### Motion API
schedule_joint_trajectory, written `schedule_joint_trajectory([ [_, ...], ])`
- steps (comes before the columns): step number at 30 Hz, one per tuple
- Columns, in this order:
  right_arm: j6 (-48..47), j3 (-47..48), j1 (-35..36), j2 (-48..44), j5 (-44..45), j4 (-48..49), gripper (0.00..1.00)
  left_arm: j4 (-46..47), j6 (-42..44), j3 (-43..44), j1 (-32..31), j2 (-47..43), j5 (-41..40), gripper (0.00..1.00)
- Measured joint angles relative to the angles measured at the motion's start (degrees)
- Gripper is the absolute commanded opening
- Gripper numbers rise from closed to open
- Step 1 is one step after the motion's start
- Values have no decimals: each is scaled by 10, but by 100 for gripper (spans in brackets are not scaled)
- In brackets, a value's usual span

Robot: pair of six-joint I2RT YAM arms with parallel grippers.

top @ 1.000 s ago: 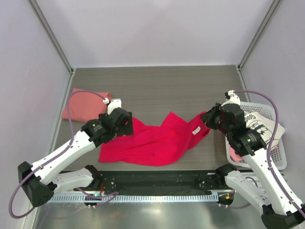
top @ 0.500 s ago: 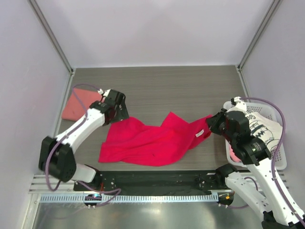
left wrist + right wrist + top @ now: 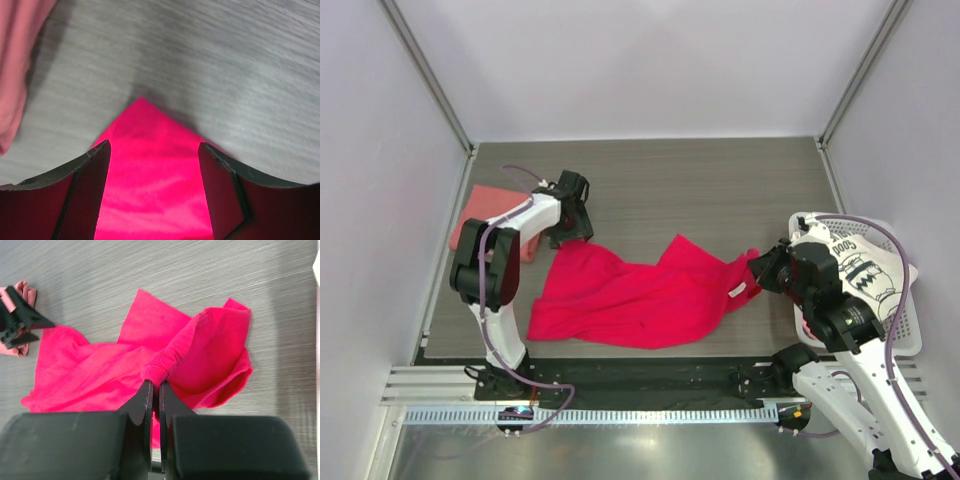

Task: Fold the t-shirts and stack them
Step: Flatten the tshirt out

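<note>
The crimson t-shirt [image 3: 640, 298] lies crumpled and spread across the table's middle. My left gripper [image 3: 572, 234] is at its far-left corner, open, and that corner of the crimson t-shirt [image 3: 150, 190] lies between the fingers [image 3: 90, 170]. My right gripper [image 3: 156, 384] is shut on a bunched edge of the crimson t-shirt [image 3: 100, 370] at its right side, holding it well above the table; in the top view the right gripper [image 3: 761, 270] sits beside the basket. The salmon-pink t-shirt [image 3: 480, 215] lies folded at far left. A white t-shirt with black print [image 3: 860, 262] rests in the basket.
A white lattice basket [image 3: 912, 312] stands at the table's right edge. The salmon-pink cloth [image 3: 17, 60] is just left of my left gripper. Walls enclose the table on three sides. A black rail [image 3: 650, 378] runs along the near edge.
My left gripper has swung back and down to the crimson shirt's far-left corner, and its jaws have narrowed. My right gripper has drawn the shirt's right edge slightly nearer.
</note>
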Motion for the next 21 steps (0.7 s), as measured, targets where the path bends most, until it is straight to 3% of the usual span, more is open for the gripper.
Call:
schedule_joint_trajectory([
  [9,0,-9,0,-7,-13,0,1,13,6,20,13,40,5,61],
  [11,2,-10,0,-7,-12,-1,2,19,6,18,20,40,7,48],
  [12,6,-10,0,-7,-9,-4,5,21,7,15,23,39,7,31],
  [13,9,-10,0,-7,-4,-9,10,24,8,11,28,36,7,21],
  [14,14,-10,0,-7,2,-17,25,29,8,7,31,34,7,13],
  [15,19,-10,0,-7,6,-24,32,31,10,4,35,31,9,0],
  [17,28,-10,0,-11,11,-38,41,40,11,-5,40,24,14,0],
  [19,38,-10,0,-26,10,-48,56,45,11,-15,41,16,16,0],
  [20,40,-10,0,-33,9,-51,68,47,11,-23,41,7,16,0],
  [21,44,-9,0,-37,9,-54,72,45,10,-34,41,-5,16,0],
])
